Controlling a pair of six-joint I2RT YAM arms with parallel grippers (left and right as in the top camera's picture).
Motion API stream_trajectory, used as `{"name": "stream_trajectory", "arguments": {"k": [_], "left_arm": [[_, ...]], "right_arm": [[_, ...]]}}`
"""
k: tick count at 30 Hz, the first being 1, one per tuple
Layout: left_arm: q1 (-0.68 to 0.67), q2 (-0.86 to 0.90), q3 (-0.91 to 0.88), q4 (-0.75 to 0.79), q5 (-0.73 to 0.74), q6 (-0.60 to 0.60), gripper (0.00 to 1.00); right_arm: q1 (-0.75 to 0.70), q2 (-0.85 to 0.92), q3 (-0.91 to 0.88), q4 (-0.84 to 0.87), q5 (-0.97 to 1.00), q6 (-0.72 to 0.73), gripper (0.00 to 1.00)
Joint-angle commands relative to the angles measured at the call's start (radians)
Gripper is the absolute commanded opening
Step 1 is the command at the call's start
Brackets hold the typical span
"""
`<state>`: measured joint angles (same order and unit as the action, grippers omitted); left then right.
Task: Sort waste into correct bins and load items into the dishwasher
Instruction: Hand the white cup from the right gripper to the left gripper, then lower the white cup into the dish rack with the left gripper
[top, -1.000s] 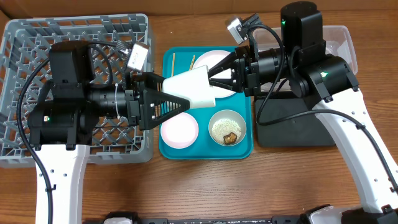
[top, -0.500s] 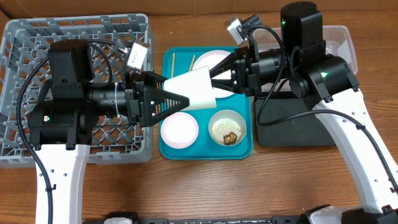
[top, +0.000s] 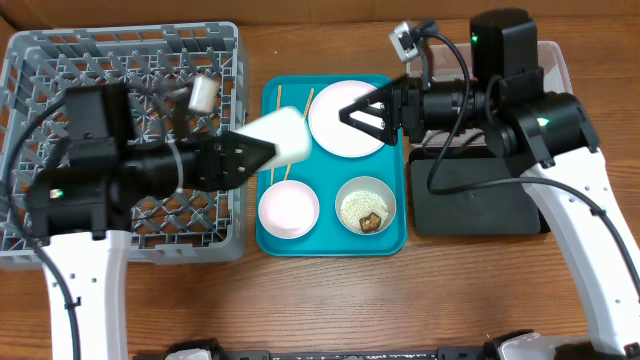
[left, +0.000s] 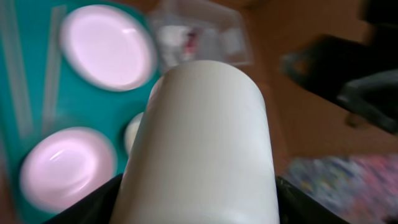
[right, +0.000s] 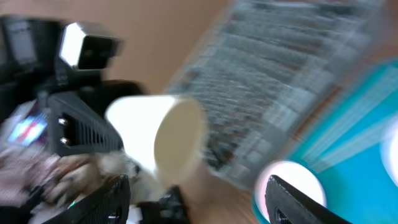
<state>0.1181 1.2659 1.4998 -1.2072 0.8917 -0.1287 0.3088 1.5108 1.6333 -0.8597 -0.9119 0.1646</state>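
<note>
White cup (top: 280, 137) is hanging over the left rim of the teal tray (top: 395, 240), just beside the grey rack (top: 60, 70), with the left gripper (top: 262, 150) pinching it; the right gripper (top: 352, 113) is hovering over the pink plate (top: 330, 137), jaws spread. Left wrist camera is showing the cup (left: 199, 143) sitting between both fingers (left: 99, 199). Right wrist camera is showing fingers (right: 109, 199) standing wide apart, the blurred cup (right: 165, 140) ahead

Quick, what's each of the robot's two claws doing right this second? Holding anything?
Left gripper: jaws shut on the small white cup.
Right gripper: jaws open, holding nothing.
</note>
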Motion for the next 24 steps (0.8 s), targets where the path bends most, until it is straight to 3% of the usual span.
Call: {"name": "stream_trajectory", "arguments": {"k": [1,5,10,24], "left_arm": [[0.112,-0.039,0.017,-0.085,-0.404,-0.056,0.63],[0.234,-0.037,0.017,-0.190,-0.670,-0.129,0.58],[0.341,-0.032,0.016,-0.207,-0.941,-0.196,0.62],[0.413,0.215,-0.001,-0.058,-0.946,-0.212,0.63]], "right_arm": [[0.021,-0.029,0.006,-0.095,0.304,0.023,0.70],[0.048,-0.019,0.004,-0.210,0.428,0.018,0.72],[0.058,-0.016,0.004,-0.234,0.448,0.015,0.72],[0.058,-0.016,0.004,-0.228,0.448,0.015,0.72]]}}
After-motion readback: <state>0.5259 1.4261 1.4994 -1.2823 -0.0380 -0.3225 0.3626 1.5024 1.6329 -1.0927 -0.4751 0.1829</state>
